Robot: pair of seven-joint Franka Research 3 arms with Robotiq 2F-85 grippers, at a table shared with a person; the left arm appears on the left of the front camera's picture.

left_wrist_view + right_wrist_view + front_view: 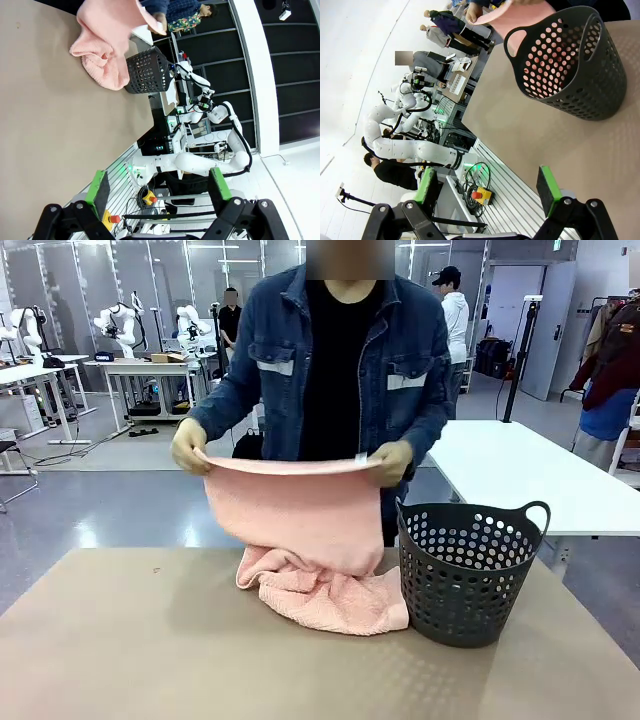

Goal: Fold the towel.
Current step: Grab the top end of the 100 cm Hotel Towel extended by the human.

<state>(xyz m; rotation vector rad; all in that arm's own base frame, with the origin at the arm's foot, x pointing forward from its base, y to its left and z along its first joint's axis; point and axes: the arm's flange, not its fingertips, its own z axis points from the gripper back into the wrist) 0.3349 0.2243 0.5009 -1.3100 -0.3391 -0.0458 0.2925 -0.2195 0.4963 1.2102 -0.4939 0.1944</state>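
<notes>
- Closest to my left wrist camera, the left end effector (157, 192) sits released at the bottom of the frame, its two green pads (97, 192) wide apart with nothing between them.
- The right end effector (487, 192) looks the same from its own camera: green pads (547, 190) spread, jaws released, gripping nothing.
- Past both, I see the tan worktop (150, 640) stretching bare across the lower half of the front view.
- On it at centre right stands a dark grey perforated basket (465, 580), upright, with a loop handle on each side of its rim. In the right wrist view, pink shows through the basket's holes.
- The salmon-pink towel (300, 530) is in the middle of the front view. Its lower part lies bunched on the worktop, with the heap's right end against the basket's left wall.
- The towel's upper edge is lifted above the worktop and held stretched out level, so the cloth hangs down from it like a sheet.
- That edge is pinched by the person's right hand (188, 445) at picture left and left hand (392, 460) at picture right.
- The person stands at the far side in a denim jacket (400, 370) over a black top.
- Behind, at the right of the frame, I make out a white table (520, 475).
</notes>
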